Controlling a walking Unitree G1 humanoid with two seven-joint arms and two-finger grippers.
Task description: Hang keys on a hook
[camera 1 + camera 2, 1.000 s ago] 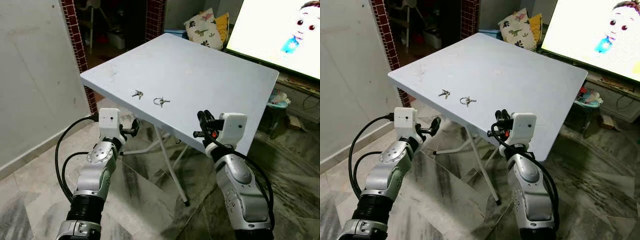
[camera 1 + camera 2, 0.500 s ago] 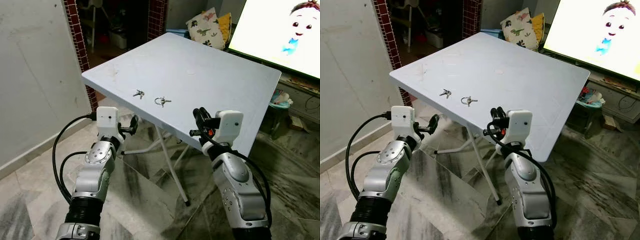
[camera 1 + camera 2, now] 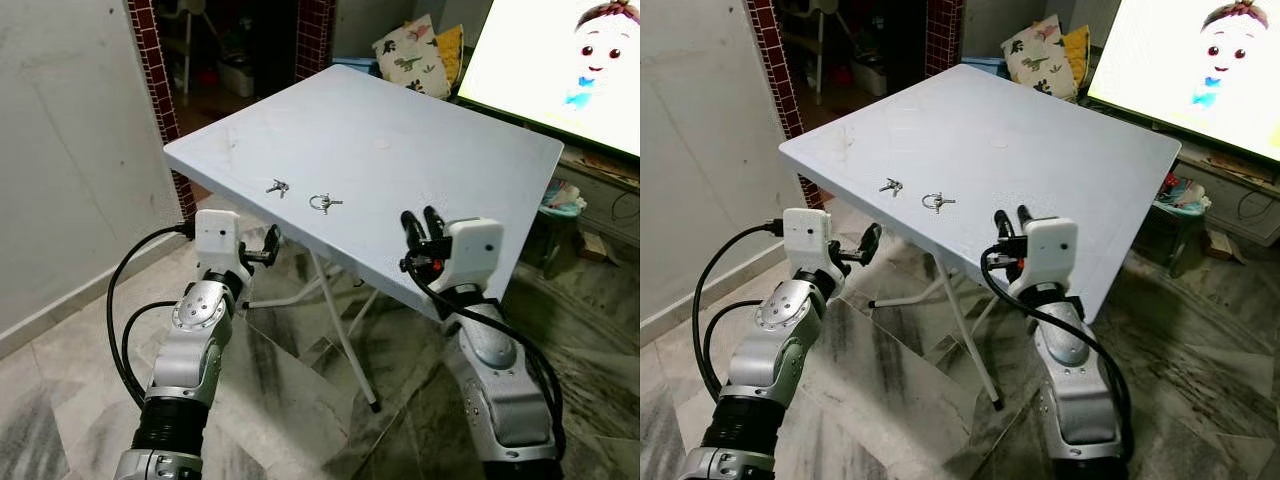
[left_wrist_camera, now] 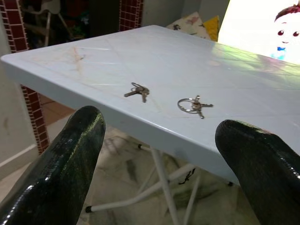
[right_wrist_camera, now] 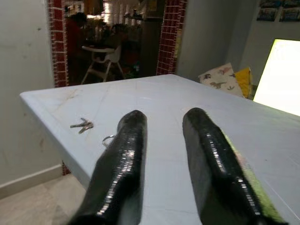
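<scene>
Two small bunches of silver metal keys lay near the front-left edge of the pale blue square folding table: the left bunch with its keys fanned out, the right bunch on a round ring. The left gripper hung just in front of the table's near edge, above the height of the top, fingers spread wide. The right gripper rose at that edge, right of the keys, fingers slightly parted, holding nothing.

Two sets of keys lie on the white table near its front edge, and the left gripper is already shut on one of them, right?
Not quite. Both sets of keys do lie on the white table near its front edge, but the left gripper holds neither: it is open and sits in front of the table edge, higher than the top. The left wrist view shows its fingers wide apart with the keys beyond them.
</scene>
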